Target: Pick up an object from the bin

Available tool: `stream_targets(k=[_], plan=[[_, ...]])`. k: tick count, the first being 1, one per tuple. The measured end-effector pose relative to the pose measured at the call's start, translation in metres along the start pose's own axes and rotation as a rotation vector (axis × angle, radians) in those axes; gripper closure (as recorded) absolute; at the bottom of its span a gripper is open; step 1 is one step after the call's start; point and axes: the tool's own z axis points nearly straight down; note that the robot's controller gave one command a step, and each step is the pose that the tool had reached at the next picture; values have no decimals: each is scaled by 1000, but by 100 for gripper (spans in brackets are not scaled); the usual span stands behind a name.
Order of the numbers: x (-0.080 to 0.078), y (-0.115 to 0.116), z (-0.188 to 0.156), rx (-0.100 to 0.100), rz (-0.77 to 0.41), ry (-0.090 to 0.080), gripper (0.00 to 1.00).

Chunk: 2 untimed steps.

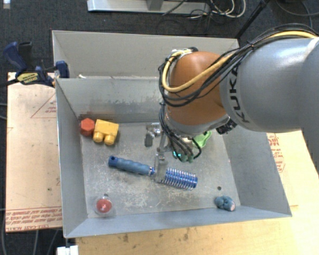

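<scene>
Well to the left, by the left wall of the bin (69,153), a small orange-red piece (87,126) is seen touching a yellow block (106,131). Nearer the front left corner, a small red round thing (103,205) is found lying alone.

Toward the middle of the floor a blue brush (132,167) is laid out. Its long axis runs from left to right and dips slightly toward the front, with the smooth handle at the left and the bristled head (179,178) at the right.

Over the place where handle and head meet, the gripper (155,150) is held beneath the orange wrist cover (194,94). Its two metal fingers (149,135) are seen spread apart, one toward the back of the bin and one down by the brush's neck, and nothing is gripped between them. Whether the lower finger is touching the brush cannot be told.

The brush is therefore judged the nearest thing, lying just in front of and below the gripper. Since the fingers are set roughly across its long axis, a closing at the neck is what the pick would call for, though the narrow handle could be missed or rolled aside.

Further right, a green thing (203,138) is partly hidden under the wrist, and a blue-grey lump (224,203) is left by the front wall, well apart from the gripper.
</scene>
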Motion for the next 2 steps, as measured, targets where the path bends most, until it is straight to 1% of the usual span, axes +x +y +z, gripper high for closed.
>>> stream_targets(k=[1,2], plan=[[47,-12,4,1,29,-1,0],[32,-31,99,1,201,0,0]])
